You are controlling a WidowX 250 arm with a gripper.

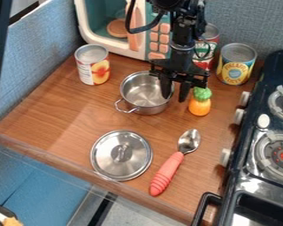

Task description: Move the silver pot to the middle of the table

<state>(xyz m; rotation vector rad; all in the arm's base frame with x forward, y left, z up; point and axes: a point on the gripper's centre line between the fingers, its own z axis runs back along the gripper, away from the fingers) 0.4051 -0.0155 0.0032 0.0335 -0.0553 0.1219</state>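
The black claw (174, 98) hangs with its two fingers apart, straddling the near-right rim of the round, shiny metal pot (145, 93), which sits with its looped wire handle on the wood-grain table (67, 119), toward the back. Just right is a smooth orange toy pineapple (200, 103) with a knobbly green top; nearer me lie a flat, round metal lid (120, 155) and a spoon (174, 162) with a ridged coral handle, while a cylindrical peach can (92, 65) stands back left.
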